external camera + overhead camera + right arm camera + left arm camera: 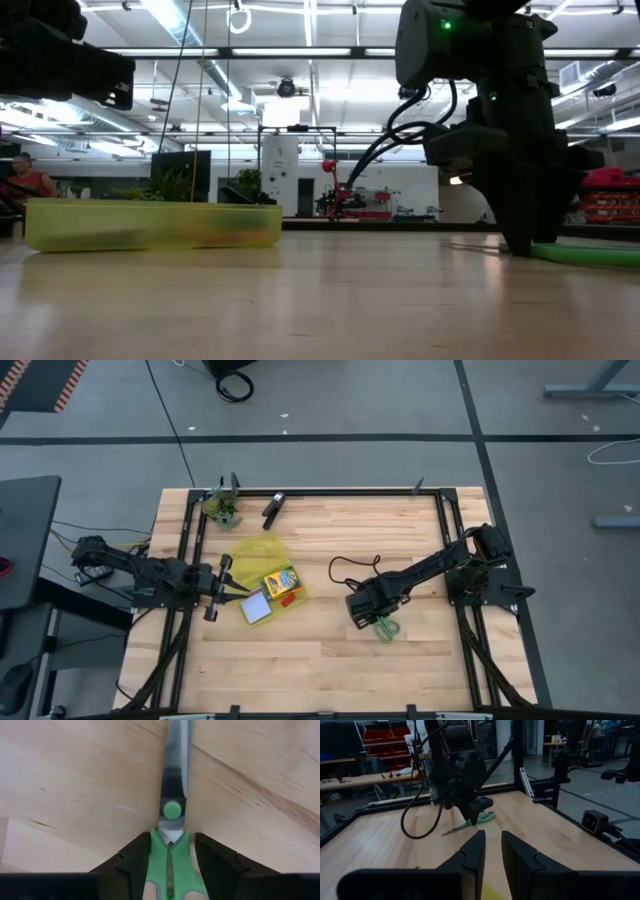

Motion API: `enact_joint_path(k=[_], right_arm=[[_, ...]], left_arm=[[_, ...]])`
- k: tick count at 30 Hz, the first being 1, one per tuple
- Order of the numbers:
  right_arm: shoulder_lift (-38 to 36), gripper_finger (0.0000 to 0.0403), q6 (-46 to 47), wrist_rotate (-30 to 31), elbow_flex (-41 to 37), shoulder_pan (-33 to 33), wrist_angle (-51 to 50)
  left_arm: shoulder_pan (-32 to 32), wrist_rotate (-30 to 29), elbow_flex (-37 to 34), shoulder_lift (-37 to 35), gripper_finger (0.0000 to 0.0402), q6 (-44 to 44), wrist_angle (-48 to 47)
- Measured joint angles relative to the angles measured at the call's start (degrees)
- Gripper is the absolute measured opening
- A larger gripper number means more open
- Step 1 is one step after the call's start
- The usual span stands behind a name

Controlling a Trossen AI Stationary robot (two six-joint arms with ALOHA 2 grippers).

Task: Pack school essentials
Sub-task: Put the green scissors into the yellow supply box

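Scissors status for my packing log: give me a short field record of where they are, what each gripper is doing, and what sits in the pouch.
scissors: green-handled scissors flat on the table, outside the pouch
right gripper: lowered over the scissors, fingers straddling the handles near the pivot, not yet closed
left gripper: at the pouch's edge, fingers mostly closed
pouch: yellow pouch open; crayon box and pale blue note pad on it

Green-handled scissors [170,827] flat on the wood, closed; crayon box [281,581] and pale note pad [256,608] in the yellow-green case [262,550]
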Motion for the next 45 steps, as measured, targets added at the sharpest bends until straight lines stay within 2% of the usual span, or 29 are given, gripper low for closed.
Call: enact_joint_path(k=[10,20,33,45], right_arm=[[0.0,0.0128,-3.0,0.1,-0.1,0.0,1.1],[0.3,0.0126,-4.1,0.1,0.9,0.0,0.3],[0.4,0.0127,-5.6,1.3,7.8,-0.2,-1.8],[0.3,0.0127,-9.8,3.8,12.6,-3.2,-1.8]], left_arm=[[0.0,0.0,0.0,0.0,0.0064,0.6,-0.2],[0.0,0.0,0.0,0.0,0.0066,0.6,-0.2],[0.0,0.0,0.0,0.0,0.0062,0.5,-0.1],[0.0,0.0,0.0,0.0,0.0062,0.4,-0.1]])
